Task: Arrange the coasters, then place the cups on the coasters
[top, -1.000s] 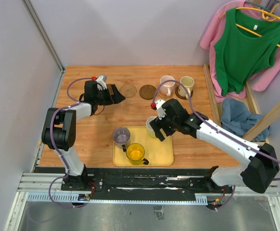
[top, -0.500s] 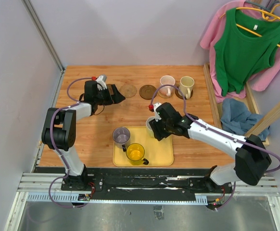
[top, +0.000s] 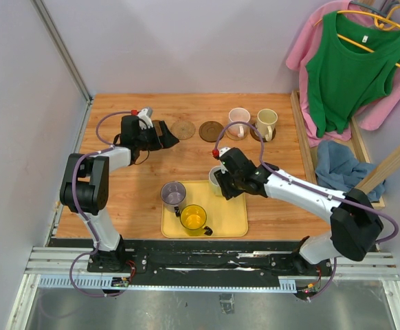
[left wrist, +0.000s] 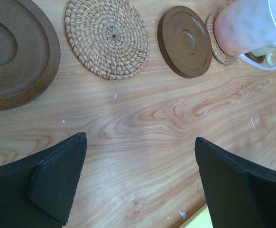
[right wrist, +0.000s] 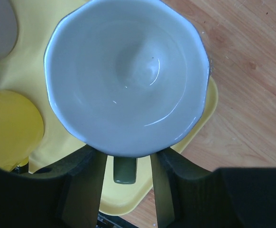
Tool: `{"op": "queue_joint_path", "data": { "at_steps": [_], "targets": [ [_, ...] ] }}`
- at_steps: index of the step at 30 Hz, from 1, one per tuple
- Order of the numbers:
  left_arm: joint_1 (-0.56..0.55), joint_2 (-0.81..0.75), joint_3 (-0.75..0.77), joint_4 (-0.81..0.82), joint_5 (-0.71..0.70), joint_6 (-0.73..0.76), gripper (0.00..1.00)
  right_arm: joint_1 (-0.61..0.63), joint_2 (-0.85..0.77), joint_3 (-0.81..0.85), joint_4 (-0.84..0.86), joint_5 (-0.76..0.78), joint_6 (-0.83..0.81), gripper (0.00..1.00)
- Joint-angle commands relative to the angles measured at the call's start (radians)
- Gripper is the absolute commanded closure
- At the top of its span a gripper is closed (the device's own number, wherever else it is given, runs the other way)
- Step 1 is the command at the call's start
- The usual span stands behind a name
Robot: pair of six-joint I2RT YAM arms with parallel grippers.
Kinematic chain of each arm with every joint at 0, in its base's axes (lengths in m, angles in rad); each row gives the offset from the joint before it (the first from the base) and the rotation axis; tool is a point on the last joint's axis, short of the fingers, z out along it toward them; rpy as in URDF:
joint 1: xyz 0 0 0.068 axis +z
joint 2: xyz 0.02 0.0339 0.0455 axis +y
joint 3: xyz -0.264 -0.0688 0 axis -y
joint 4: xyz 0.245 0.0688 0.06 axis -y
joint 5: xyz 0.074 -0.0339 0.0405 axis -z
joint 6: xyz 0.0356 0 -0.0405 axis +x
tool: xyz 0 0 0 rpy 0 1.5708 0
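Observation:
A white cup (right wrist: 128,76) with a green handle (right wrist: 124,170) stands at the far right corner of the yellow tray (top: 227,214). My right gripper (right wrist: 127,156) straddles that handle, with a thin gap on each side. The grey-purple cup (top: 174,194) and yellow cup (top: 194,218) also stand on the tray. In the back row, the pink cup (top: 239,120) sits on a woven coaster (left wrist: 216,45) and the cream cup (top: 267,122) on a dark coaster (top: 258,133). A tan woven coaster (left wrist: 107,38) and dark brown coasters (left wrist: 184,40) (left wrist: 14,52) lie bare. My left gripper (left wrist: 140,137) hangs open over bare wood.
A wooden rail (top: 300,130) borders the table's right side, with blue cloth (top: 337,165) and hanging pink and green shirts (top: 351,62) beyond it. White walls close off the back and left. The tray's corner (left wrist: 199,222) shows beside my left gripper.
My right gripper has moved down at the white cup and its jaws have narrowed around the green handle. The left arm has not moved.

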Motion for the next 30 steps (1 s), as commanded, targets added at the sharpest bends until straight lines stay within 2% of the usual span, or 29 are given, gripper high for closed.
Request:
{"op": "queue_joint_path", "data": {
  "at_steps": [1, 4, 7, 10, 13, 20, 30],
  "targets": [
    [-0.005, 0.008, 0.022, 0.018, 0.010, 0.000, 0.00, 0.012, 0.036, -0.003, 0.024, 0.023, 0.018, 0.60],
    [-0.005, 0.009, 0.024, 0.017, 0.012, -0.001, 0.00, 0.011, 0.049, -0.004, 0.026, 0.025, 0.021, 0.62],
    [-0.005, 0.011, 0.024, 0.018, 0.011, -0.001, 0.00, 0.012, 0.057, -0.007, 0.029, 0.029, 0.023, 0.69],
    [-0.005, 0.012, 0.024, 0.017, 0.011, -0.001, 0.00, 0.010, 0.063, -0.010, 0.031, 0.031, 0.024, 0.80],
    [-0.005, 0.012, 0.024, 0.017, 0.010, 0.000, 0.00, 0.011, 0.061, -0.010, 0.031, 0.030, 0.023, 0.98],
    [-0.005, 0.012, 0.024, 0.017, 0.010, -0.001, 0.00, 0.016, 0.034, -0.011, 0.050, 0.060, 0.018, 0.99],
    [-0.005, 0.005, 0.021, 0.018, 0.007, 0.001, 0.00, 0.023, 0.005, 0.085, 0.171, 0.253, -0.016, 0.99]
  ]
}}
